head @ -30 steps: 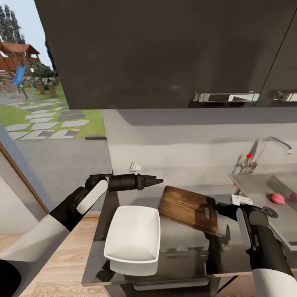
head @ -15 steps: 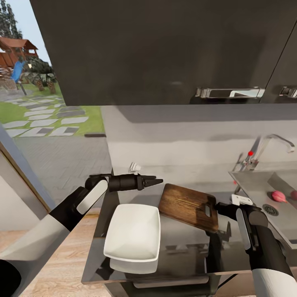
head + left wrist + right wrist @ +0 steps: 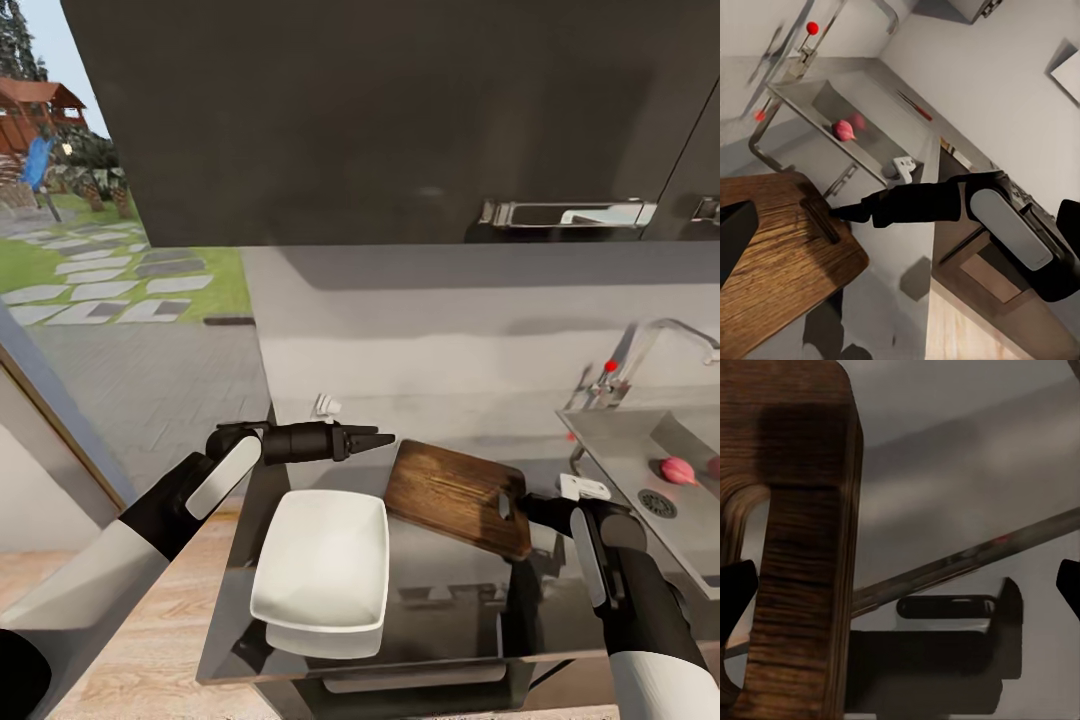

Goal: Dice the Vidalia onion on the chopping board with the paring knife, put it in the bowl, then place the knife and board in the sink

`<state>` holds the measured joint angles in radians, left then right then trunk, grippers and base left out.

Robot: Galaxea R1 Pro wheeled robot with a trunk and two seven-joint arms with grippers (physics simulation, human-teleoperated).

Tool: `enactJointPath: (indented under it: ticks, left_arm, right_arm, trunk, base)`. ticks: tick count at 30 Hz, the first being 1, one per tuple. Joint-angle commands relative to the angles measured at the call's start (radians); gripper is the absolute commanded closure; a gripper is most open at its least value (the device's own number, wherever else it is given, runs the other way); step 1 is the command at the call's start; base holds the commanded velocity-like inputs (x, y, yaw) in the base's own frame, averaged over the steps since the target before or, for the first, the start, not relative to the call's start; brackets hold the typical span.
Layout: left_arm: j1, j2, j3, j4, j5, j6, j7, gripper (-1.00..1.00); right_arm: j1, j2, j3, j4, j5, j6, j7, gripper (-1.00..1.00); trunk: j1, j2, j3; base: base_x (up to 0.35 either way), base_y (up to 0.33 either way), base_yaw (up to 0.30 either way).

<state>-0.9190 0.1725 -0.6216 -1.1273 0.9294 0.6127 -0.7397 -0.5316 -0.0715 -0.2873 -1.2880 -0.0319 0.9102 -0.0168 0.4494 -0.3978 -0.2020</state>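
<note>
1. Your right gripper is sitting at the handle end of the chopping board, its tips right at the slot hole; in the right wrist view the fingertips are standing wide apart with the end of the board between them, not pinched
2. In the left wrist view you are seeing the same right gripper with its point touching the slot of the board
3. Your left gripper is hovering above the worktop, just behind the bowl and beside the board's far corner; its fingers are standing wide apart, holding nothing
4. The board is lying flat on the worktop, just right of the white bowl, turned at an angle
5. The onion is lying in the steel sink to your right, near the round drain, well apart from both grippers; it is also showing in the left wrist view
6. The tap with its red dot is standing behind the sink
7. A thin red-handled knife is lying on the worktop beyond the sink, in the left wrist view
</note>
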Motion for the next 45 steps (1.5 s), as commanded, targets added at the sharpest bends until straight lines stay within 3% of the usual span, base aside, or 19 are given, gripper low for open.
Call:
enactJointPath:
  ticks: [1,15,45]
  left_arm:
    - [-0.001,0.001,-0.002,0.000,0.009,0.007,0.002,-1.00]
    - [-0.001,-0.001,-0.002,0.000,0.009,0.007,0.002,-1.00]
    - [-0.001,0.001,-0.001,0.001,0.009,0.007,0.003,-1.00]
  right_arm:
    - [-0.001,0.000,-0.001,0.000,-0.003,0.004,-0.002,-1.00]
    - [-0.001,0.000,-0.001,0.002,-0.003,0.002,-0.004,-1.00]
    - [-0.001,0.001,-0.001,0.022,-0.002,0.000,-0.026,-1.00]
  trunk:
    - [0.001,-0.002,-0.004]
    - [0.001,-0.002,-0.023]
    - [0.001,-0.002,-0.024]
  base:
    - [0.000,0.000,0.000]
    - [-0.025,0.027,0.000]
    - [-0.014,0.015,0.000]
